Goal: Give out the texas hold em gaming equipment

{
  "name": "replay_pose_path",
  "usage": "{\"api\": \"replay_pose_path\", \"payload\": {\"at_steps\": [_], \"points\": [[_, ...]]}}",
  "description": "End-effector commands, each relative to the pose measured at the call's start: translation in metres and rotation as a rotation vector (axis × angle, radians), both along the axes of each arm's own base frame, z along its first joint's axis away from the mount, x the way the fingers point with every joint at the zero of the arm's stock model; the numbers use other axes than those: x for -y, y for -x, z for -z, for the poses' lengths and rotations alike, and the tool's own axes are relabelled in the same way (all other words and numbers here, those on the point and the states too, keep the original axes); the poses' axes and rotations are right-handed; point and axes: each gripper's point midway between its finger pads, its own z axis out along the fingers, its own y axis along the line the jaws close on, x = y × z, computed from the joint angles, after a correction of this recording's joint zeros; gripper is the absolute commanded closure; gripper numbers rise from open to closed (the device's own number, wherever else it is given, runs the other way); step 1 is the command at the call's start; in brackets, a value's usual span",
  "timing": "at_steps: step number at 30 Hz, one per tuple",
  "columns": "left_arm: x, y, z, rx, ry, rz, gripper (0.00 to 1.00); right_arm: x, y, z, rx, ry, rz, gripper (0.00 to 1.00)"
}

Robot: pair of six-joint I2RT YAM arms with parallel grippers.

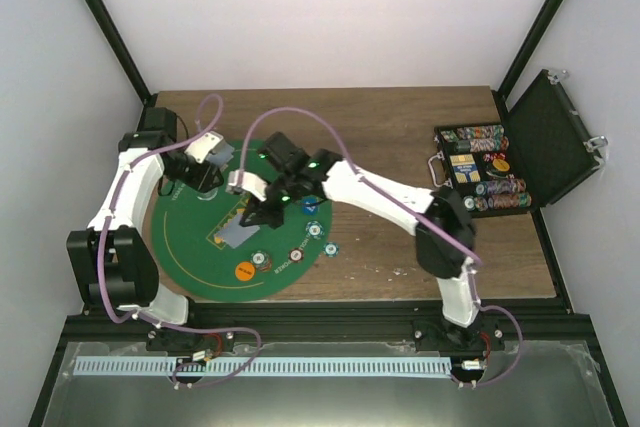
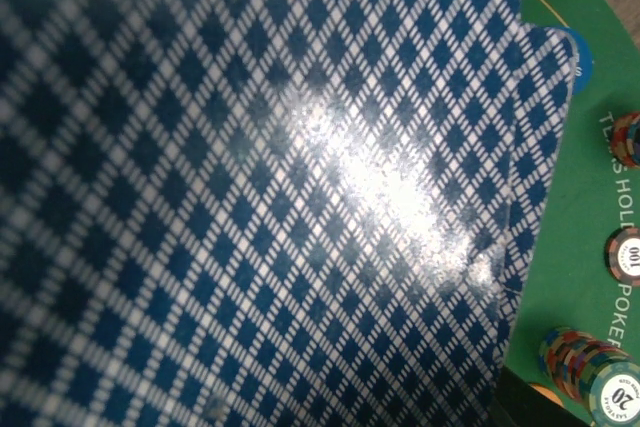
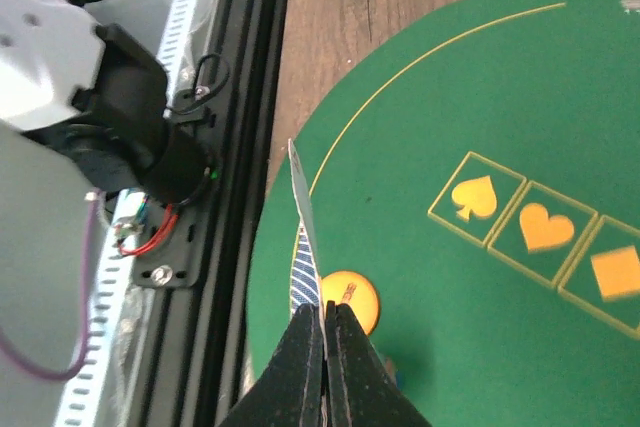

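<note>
My left gripper (image 1: 207, 169) is over the green mat's far left edge and holds a pale stack of playing cards (image 1: 214, 148). Their blue-checked backs (image 2: 260, 187) fill the left wrist view and hide the fingers. My right gripper (image 1: 251, 218) is shut on one playing card (image 1: 237, 236) above the mat's middle. In the right wrist view that card (image 3: 304, 209) shows edge-on between the shut fingers (image 3: 300, 367), above an orange chip (image 3: 352, 301). On the mat lie the orange chip (image 1: 243, 270), red-white chips (image 1: 265, 262), teal chips (image 1: 316, 230) and a blue chip (image 1: 310, 205).
The green round felt mat (image 1: 190, 247) lies left of centre on the wooden table (image 1: 400, 127). An open black case (image 1: 545, 142) with rows of chips (image 1: 482, 169) stands at the right. A black frame rail (image 3: 235, 147) runs along the near edge.
</note>
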Motion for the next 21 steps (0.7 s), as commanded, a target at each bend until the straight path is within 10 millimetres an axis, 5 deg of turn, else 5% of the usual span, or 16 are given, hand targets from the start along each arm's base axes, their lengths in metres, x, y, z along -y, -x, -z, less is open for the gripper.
{"api": "replay_pose_path", "payload": {"at_steps": [1, 10, 21], "points": [[-0.011, -0.004, -0.014, 0.028, 0.01, -0.046, 0.55, -0.04, 0.009, 0.021, 0.088, 0.061, -0.086, 0.99], [-0.014, -0.004, -0.013, 0.031, 0.0, -0.05, 0.55, -0.085, 0.045, 0.078, 0.171, 0.164, -0.241, 0.99], [-0.013, -0.004, -0.01, 0.024, 0.002, -0.046, 0.55, -0.097, 0.063, 0.126, 0.21, 0.22, -0.325, 0.99]]}}
